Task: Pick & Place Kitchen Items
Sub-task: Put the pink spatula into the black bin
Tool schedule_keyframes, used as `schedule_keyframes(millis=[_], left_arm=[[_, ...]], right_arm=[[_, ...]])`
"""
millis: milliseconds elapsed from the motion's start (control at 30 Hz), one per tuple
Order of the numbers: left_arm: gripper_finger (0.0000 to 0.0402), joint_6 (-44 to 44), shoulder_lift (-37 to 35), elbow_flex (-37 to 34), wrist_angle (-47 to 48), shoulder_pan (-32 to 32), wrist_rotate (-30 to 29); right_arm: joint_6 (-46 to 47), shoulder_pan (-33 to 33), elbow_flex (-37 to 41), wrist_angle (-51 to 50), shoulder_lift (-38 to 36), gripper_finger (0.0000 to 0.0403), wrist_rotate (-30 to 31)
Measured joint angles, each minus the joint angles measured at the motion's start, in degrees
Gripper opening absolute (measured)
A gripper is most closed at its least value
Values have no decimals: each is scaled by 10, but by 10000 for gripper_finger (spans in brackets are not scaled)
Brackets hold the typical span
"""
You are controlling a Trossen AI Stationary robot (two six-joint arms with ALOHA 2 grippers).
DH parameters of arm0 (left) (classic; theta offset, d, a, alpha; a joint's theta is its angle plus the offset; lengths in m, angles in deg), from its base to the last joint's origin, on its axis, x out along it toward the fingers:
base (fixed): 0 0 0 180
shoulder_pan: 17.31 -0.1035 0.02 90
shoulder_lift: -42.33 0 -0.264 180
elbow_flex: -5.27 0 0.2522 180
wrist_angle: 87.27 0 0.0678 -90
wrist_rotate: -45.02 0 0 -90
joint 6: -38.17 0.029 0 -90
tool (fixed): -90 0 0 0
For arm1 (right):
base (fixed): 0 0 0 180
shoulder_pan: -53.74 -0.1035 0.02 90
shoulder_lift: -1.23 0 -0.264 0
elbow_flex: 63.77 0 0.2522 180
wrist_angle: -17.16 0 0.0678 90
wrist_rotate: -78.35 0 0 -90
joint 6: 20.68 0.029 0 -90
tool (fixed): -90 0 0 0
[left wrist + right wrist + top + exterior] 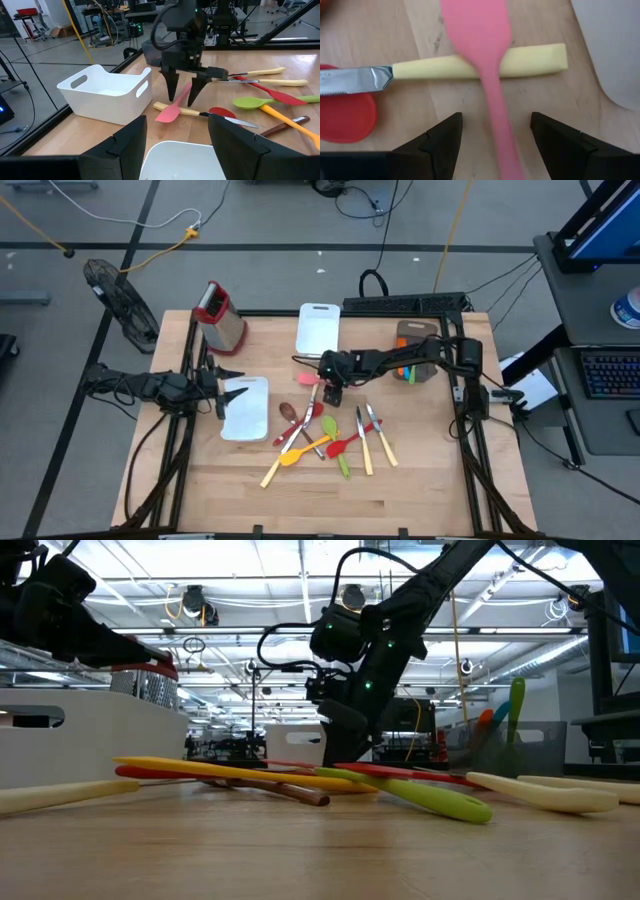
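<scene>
Right gripper point(182, 95) poised over pink spatula point(174, 106), fingers apart astride its handle, left gripper point(222, 394) open above white tray point(247, 420) beside it

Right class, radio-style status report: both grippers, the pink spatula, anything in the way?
Right gripper open, straddling pink spatula, not gripping. Left gripper open, waiting over white tray. Spatula lies across yellow-handled knife.
</scene>
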State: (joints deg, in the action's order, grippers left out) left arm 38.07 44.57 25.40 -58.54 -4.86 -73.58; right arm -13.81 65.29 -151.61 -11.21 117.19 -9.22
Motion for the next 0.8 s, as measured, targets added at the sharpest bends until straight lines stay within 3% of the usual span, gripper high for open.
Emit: schedule_keyframes(millis=[167,533,800], left_arm=[[218,-2,0,0,0,0,0],[218,-2,0,0,0,0,0],[218,-1,0,0,0,0,0]], right_arm=[[0,0,1,-1,1,196,4],[-1,-33,3,-2,-10,32,13],[3,-42,5,-19,-74,24,50]])
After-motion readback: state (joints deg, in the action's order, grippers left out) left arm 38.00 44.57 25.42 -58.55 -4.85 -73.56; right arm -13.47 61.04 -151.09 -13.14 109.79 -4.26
